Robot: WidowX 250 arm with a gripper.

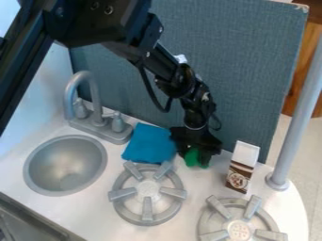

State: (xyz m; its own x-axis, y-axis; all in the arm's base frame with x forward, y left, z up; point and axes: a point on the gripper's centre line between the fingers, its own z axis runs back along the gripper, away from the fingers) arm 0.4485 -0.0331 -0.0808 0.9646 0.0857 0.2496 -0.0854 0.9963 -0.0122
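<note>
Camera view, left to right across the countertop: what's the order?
Sink basin → blue cloth → green object → brown-and-white carton → grey pole.

From above, the fixed camera looks down at a slant on the counter (198,183), facing the blue-gray panel (252,56), close enough to crop the lower-right burner (239,230).

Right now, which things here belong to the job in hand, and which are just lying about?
In the job, apparently:
- gripper
- green object, at the gripper's tip

Just about:
- blue cloth, beside the gripper
- brown-and-white carton
- burners
- sink
- faucet
</note>
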